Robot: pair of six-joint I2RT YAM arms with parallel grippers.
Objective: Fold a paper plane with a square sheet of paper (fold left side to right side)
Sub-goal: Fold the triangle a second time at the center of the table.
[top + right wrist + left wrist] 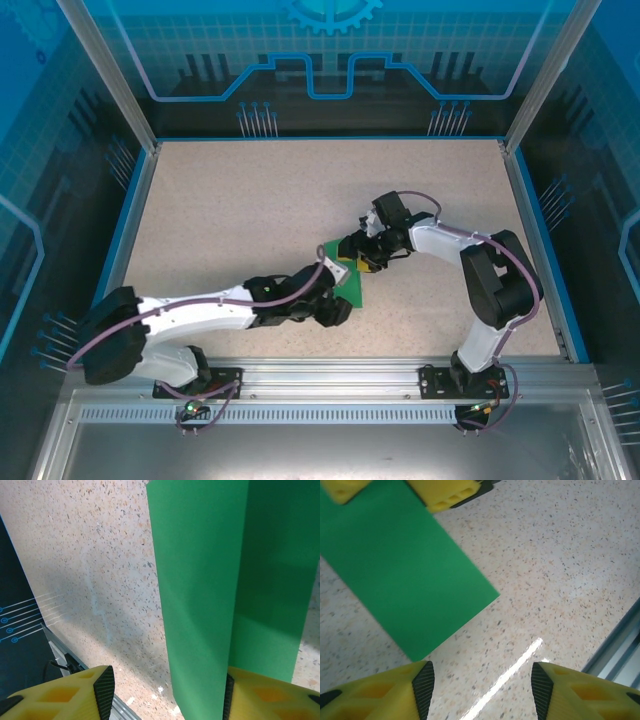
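Nearest: left gripper [480, 692] open and empty, green strip ahead of it at 11 o'clock.
The square sheet of paper [400, 575] lies mid-table [560, 555] as a creased strip. In the left wrist view its long axis runs 11 to 5, with the near short end just beyond the left pads. The right gripper [167, 692] is at the far end, jaws apart, tips astride the strip and one flap seemingly lifted; it doesn't look clamped. Left arm is nearer the free end, so the next fold is likely its job.
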